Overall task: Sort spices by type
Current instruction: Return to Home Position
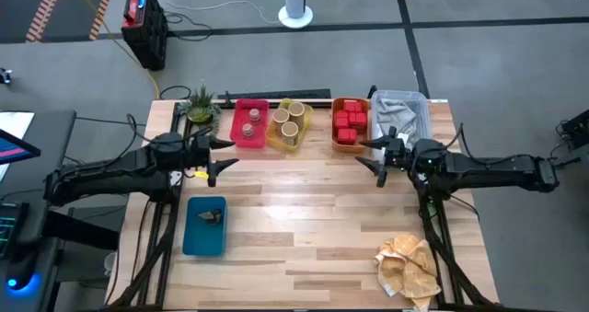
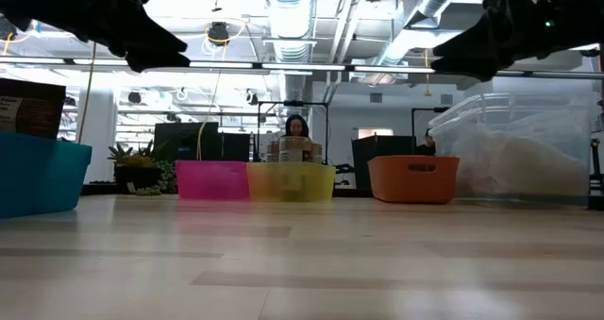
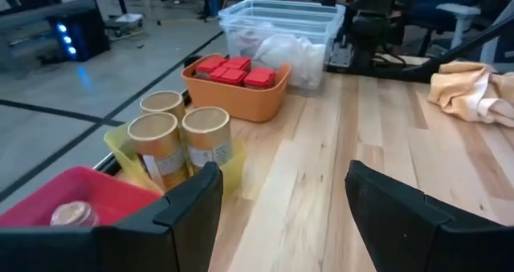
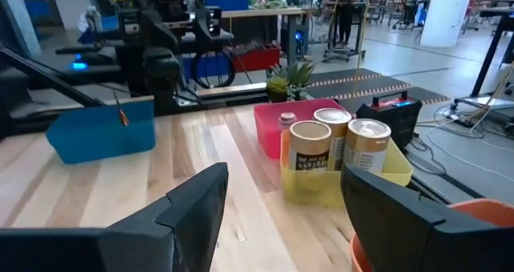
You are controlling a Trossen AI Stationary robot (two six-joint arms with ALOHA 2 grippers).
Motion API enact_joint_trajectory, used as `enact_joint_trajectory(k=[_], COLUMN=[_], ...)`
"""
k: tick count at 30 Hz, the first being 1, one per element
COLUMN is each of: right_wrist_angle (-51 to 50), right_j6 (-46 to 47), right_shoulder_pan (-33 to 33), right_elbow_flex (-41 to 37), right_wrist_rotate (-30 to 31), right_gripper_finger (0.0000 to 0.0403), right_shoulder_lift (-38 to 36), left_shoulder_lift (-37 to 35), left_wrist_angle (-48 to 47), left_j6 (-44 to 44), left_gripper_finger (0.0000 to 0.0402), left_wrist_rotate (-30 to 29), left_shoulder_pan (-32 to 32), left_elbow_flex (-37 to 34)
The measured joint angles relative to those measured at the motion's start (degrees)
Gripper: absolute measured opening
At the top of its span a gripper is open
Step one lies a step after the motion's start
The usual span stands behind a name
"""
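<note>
While a cloth (image 1: 408,266) lies on the wooden table (image 1: 313,215), grey floor (image 1: 497,73) surrounds it

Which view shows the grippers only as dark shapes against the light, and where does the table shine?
Low view: the left gripper and right gripper are black silhouettes against bright ceiling lamps; the pale wooden table top carries a soft sheen. High view: even light.

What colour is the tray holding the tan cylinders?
The tray is yellow, clearest in right wrist view.
</note>
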Motion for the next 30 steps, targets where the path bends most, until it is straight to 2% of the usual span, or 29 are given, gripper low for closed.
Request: enact_joint_trajectory(k=[5,9,21,25,30], right_wrist_angle=[-1.4,-2.3,-8.7,-8.1,-8.2], right_j6=[1.0,0.8,-0.7,0.3,3.4], right_shoulder_pan=[-0.2,-0.1,-0.1,-0.1,-0.1], right_elbow_flex=[-2.8,-4.5,-9.6,-10.6,-10.5], right_wrist_rotate=[-0.1,-0.1,-0.1,0.0,0.0], right_gripper_finger=[0.0276,0.0276,0.0276,0.0276,0.0276], right_shoulder_lift=[-5.8,-11.0,-28.3,-28.0,-28.4], left_shoulder_lift=[-2.4,-2.8,-2.8,-3.1,-4.7], left_wrist_angle=[-3.7,-3.5,13.8,18.8,20.2], left_j6=[-1.3,-2.7,-3.7,-3.0,-2.8], left_gripper_finger=[0.0249,0.0249,0.0249,0.0249,0.0249], left_wrist_rotate=[-6.7,-9.5,-8.7,-6.4,-4.1], left_shoulder_pan=[-5.4,-8.9,-17.4,-19.9,-22.6], left_elbow_flex=[0.0,-0.4,-13.9,-16.9,-19.0])
